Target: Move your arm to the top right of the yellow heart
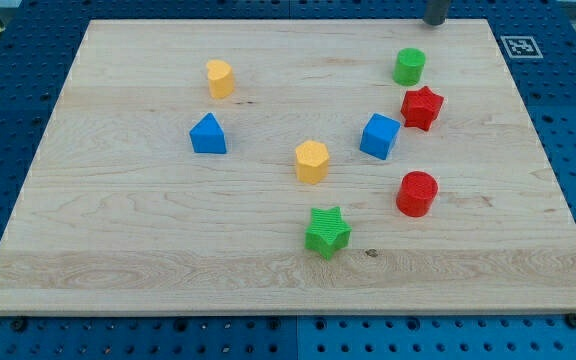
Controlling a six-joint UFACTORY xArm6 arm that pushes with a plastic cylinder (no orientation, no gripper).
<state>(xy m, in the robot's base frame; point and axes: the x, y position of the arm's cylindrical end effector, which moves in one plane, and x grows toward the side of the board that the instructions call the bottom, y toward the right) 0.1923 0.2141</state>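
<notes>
My tip [435, 21], the end effector's lower end, sits at the view's top edge of the pale wooden tabletop [148, 240]; it is a bare rod, holding nothing, its upper length cut off by the frame. The small yellow plastic heart block [220, 78] lies far to the view's left of my tip and a little lower, well apart. The risk, as I judge it, is mistaking the yellow plastic hexagon block [311, 161] — lower and nearer — for the target; at this size the heart's lobes are hard to make out. A path dipping low could also nudge the green plastic cylinder block [409, 66], just below-left of my tip.
</notes>
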